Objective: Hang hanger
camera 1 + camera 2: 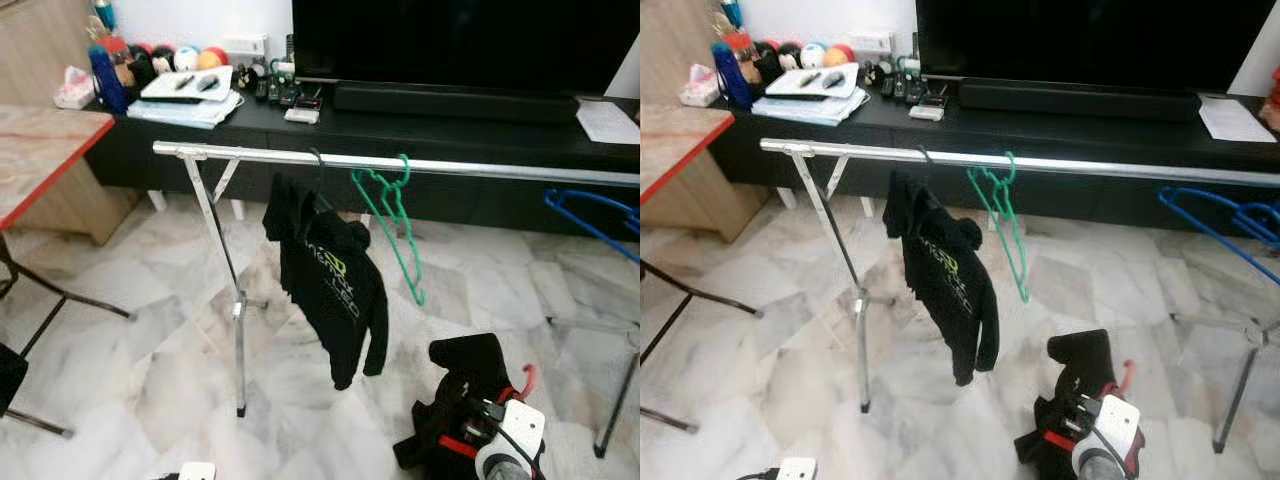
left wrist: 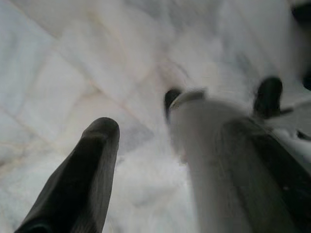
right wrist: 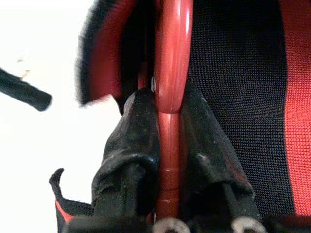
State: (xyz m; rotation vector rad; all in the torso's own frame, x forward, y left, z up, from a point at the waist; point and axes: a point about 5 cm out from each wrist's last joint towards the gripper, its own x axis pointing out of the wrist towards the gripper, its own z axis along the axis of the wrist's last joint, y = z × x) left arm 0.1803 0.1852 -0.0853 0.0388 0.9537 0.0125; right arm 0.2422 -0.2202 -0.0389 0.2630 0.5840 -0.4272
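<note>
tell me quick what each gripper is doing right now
left gripper: open, holding nothing, over the marble floor.
right gripper: shut on the red hanger carrying a black-and-red garment.

Right arm low at the right of the head views, wrist housing white, forearm silver. Right claw (image 3: 170, 141) clamped: both black fingers (image 3: 133, 145) pressed against the red hanger (image 3: 172, 53) from either side, no gap showing. Left arm hangs down, barely visible at the frame's lower edge. Left claw (image 2: 189, 160) points at the floor, fingers (image 2: 87, 170) spread apart, gripping nothing.
</note>
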